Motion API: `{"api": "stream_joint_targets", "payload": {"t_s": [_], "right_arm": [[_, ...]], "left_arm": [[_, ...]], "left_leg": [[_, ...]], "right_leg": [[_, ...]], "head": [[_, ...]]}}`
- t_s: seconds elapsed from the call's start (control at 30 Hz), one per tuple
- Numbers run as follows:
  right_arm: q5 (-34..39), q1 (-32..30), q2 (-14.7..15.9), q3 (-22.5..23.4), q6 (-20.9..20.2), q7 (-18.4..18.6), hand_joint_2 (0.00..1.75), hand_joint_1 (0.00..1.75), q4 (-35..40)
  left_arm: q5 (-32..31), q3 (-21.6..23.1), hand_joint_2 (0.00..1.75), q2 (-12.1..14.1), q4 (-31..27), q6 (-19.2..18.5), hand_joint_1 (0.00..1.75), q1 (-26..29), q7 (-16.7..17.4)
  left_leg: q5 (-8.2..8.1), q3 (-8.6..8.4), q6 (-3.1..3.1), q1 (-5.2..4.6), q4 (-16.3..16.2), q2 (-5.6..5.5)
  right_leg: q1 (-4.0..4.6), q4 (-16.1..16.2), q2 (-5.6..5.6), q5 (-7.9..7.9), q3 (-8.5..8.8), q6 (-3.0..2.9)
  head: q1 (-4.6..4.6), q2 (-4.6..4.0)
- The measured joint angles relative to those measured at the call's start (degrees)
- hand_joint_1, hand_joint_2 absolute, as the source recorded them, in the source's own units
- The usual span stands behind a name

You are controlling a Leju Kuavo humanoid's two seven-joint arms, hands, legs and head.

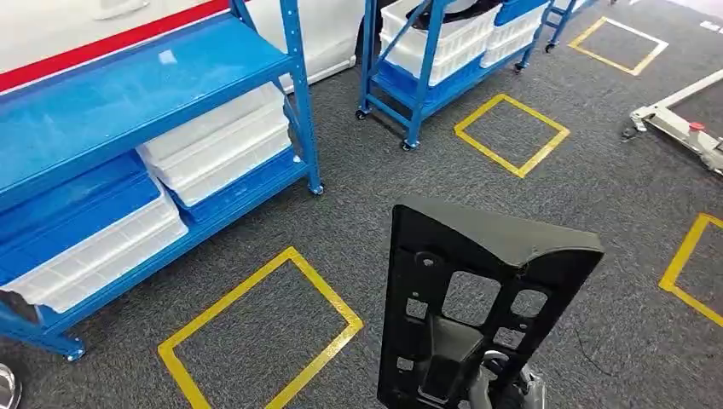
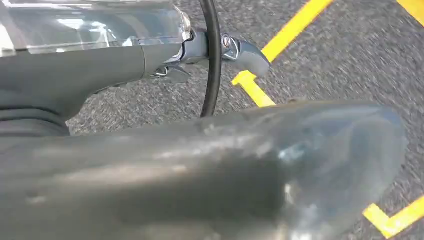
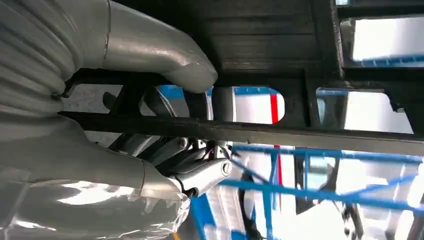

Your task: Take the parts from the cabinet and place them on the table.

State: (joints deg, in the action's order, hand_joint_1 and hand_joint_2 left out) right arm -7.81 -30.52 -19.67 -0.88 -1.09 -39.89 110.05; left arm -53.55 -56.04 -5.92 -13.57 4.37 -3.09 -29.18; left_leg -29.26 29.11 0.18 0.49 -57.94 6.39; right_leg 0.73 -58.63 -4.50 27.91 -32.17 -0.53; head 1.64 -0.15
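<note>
One black part (image 1: 477, 307) was in the right hand (image 1: 503, 388), held upright low in the head view, its flat plate with cutouts facing the camera and a lip folded over at the top. Right wrist view showed the grip: grey thumb (image 3: 165, 55) pressed on one side of the part's (image 3: 280, 55) frame, darker fingers (image 3: 195, 160) curled round a bar from the other side. Fingers fully wrapped on it.

Left hand (image 2: 200, 55) hung over the floor in the left wrist view. Grey fingers were open, nothing visible in them, a black cable (image 2: 212, 60) running across; view was blurred and partly blocked by a grey cover.

Part was in the air above grey carpet (image 1: 597, 196), between yellow tape squares: one (image 1: 260, 336) just left of it, one (image 1: 511, 134) further ahead, a piece of another (image 1: 691, 264) at the right edge.

Blue rack (image 1: 128, 128) stood on the left, well apart from the part, with white crates (image 1: 222, 145) on its lower shelf and blue lids (image 1: 68, 204) over some. Second blue rack on castors (image 1: 435, 60) sat ahead with more white crates (image 1: 460, 38). White metal frame (image 1: 682, 128) lay on the carpet far right. Blue rack bars and a white surface with a red stripe also showed through the part's cutouts in the right wrist view.
</note>
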Motion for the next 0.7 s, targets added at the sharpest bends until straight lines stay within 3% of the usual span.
{"api": "stream_joint_targets", "payload": {"t_s": [0.07,0.1,0.13,0.17,0.23,0.27,0.3,0.33,0.37,0.4,0.43,0.47,0.57,0.6,0.63,0.67,0.7], "right_arm": [[0.15,-0.12,-0.04,0.15,-0.13,0.0,1.75,1.75,0.04],[0.13,-0.15,-0.13,0.2,-0.33,0.0,1.75,1.75,0.13],[0.13,-0.14,-0.24,0.22,-0.42,-0.02,1.75,1.75,0.2],[0.11,0.1,-0.33,0.22,-0.55,-0.02,1.75,1.75,0.28],[-0.02,0.3,-0.5,0.2,-0.59,-0.02,1.75,1.75,0.26],[-0.02,0.26,-0.5,0.2,-0.59,-0.02,1.75,1.75,0.26],[-0.04,0.25,-0.5,0.22,-0.59,-0.02,1.75,1.75,0.26],[-0.17,0.26,-0.5,0.22,-0.61,0.0,1.75,1.75,0.24],[-0.28,0.3,-0.5,0.2,-0.63,0.0,1.75,1.75,0.22],[-0.37,0.35,-0.52,0.2,-0.66,0.0,1.75,1.75,0.2],[-0.48,0.5,-0.55,0.18,-0.66,0.0,1.75,1.75,0.15],[-0.59,0.82,-0.57,0.13,-0.59,0.0,1.75,1.75,-0.02],[-1.03,1.09,-0.68,-0.11,-0.57,0.0,1.75,1.75,-0.39],[-1.13,1.14,-0.7,-0.11,-0.52,0.0,1.75,1.75,-0.44],[-1.27,1.13,-0.72,-0.11,-0.46,0.0,1.75,1.75,-0.59],[-1.27,1.41,-0.7,-0.13,-0.39,0.0,1.75,1.75,-0.63],[-1.27,1.69,-0.7,-0.17,-0.37,0.0,1.75,1.75,-0.79]], "left_arm": [[-0.35,-0.04,0.0,-0.11,0.0,0.0,0.0,-0.2,-0.13],[-0.44,-0.07,0.0,-0.13,-0.02,0.02,0.0,-0.3,-0.13],[-0.46,-0.18,0.0,-0.13,-0.02,0.02,0.0,-0.36,-0.11],[-0.55,-0.39,0.0,-0.18,0.0,0.02,0.0,-0.31,0.0],[-0.66,-1.0,0.0,-0.22,-0.02,0.06,0.0,0.01,0.76],[-0.66,-1.14,0.0,-0.2,-0.02,0.15,0.0,0.16,0.92],[-0.66,-1.27,0.0,-0.2,-0.02,0.2,0.0,0.26,1.05],[-0.66,-1.38,0.0,-0.15,-0.02,0.2,0.0,0.26,1.12],[-0.66,-1.46,0.0,-0.13,-0.02,0.2,0.0,0.18,1.2],[-0.63,-1.55,0.0,-0.09,-0.02,0.13,0.0,0.11,1.27],[-0.61,-1.75,0.0,-0.07,-0.02,0.0,0.0,0.14,1.33],[-0.59,-2.08,0.0,-0.04,-0.02,-0.13,0.0,0.15,1.46],[-0.48,-2.49,0.0,0.15,-0.02,-0.13,0.0,0.05,1.6],[-0.48,-2.51,0.0,0.13,-0.02,-0.13,0.0,-0.12,1.57],[-0.48,-2.58,0.0,0.15,-0.02,-0.13,0.0,-0.3,1.57],[-0.48,-2.69,0.0,0.2,-0.02,-0.13,0.0,-0.26,1.49],[-0.48,-2.84,0.0,0.22,-0.02,-0.13,0.0,-0.11,1.49]], "left_leg": [[0.08,-0.5,-0.45,-0.01,0.44,1.44],[-0.25,-0.51,-0.83,-0.22,0.44,1.84],[-1.23,-0.37,-1.09,0.17,-0.58,-1.41],[-3.67,1.0,-1.09,0.25,-3.85,-4.02],[-7.93,4.83,-1.34,0.38,-12.56,-5.75],[-8.81,6.43,-1.5,0.38,-15.95,-5.96],[-8.1,6.81,-1.59,0.39,-16.58,-5.97],[-6.18,6.0,-1.63,0.45,-14.61,-6.02],[-3.57,4.28,-1.64,0.56,-10.65,-6.19],[-0.74,1.97,-1.71,0.78,-5.49,-7.14],[0.09,0.42,-1.6,1.14,-1.6,-9.89],[-0.69,0.19,-1.51,1.06,-0.69,-12.15],[-0.49,0.39,-0.49,0.55,-1.09,-10.31],[-0.04,0.34,0.13,0.97,-0.56,-9.53],[0.36,0.15,0.62,1.09,-0.06,-8.55],[0.54,0.1,1.07,1.03,0.32,-7.9],[0.58,0.19,1.12,0.82,0.35,-6.88]], "right_leg": [[0.08,0.26,1.29,-0.22,-0.3,-0.47],[-0.72,1.23,2.1,-0.85,0.22,-1.1],[-0.75,1.63,2.55,-1.12,0.3,-1.24],[-0.9,1.67,3.23,-1.37,0.15,-1.71],[-0.84,1.63,4.83,-1.43,-0.07,-1.93],[-0.81,1.5,5.76,-1.46,-0.15,-1.93],[-0.81,1.32,6.63,-1.46,-0.19,-1.92],[-0.86,1.07,7.45,-1.43,-0.21,-1.89],[-0.92,0.77,8.3,-1.32,-0.22,-1.71],[-0.98,0.29,9.09,-1.14,-0.27,-1.46],[-1.1,-0.28,9.74,-0.9,-0.57,-1.13],[-0.74,-1.07,10.44,-0.76,-1.18,-0.72],[-1.21,-0.67,12.43,-1.54,-1.98,0.58],[-1.09,-0.56,13.24,-1.83,-2.23,1.06],[-1.09,-1.54,10.76,-1.1,-2.61,1.05],[-0.9,-3.89,7.27,0.74,-3.8,1.25],[-1.1,-7.99,5.74,3.08,-5.87,1.52]], "head": [[0.0,0.0],[0.0,0.0],[0.0,0.0],[0.0,0.0],[0.02,0.0],[0.0,0.0],[0.02,0.0],[0.0,0.0],[0.0,0.0],[0.0,0.0],[0.0,0.0],[0.0,0.0],[0.02,0.0],[0.0,0.0],[-0.02,0.0],[-0.02,0.0],[-0.02,0.0]]}}
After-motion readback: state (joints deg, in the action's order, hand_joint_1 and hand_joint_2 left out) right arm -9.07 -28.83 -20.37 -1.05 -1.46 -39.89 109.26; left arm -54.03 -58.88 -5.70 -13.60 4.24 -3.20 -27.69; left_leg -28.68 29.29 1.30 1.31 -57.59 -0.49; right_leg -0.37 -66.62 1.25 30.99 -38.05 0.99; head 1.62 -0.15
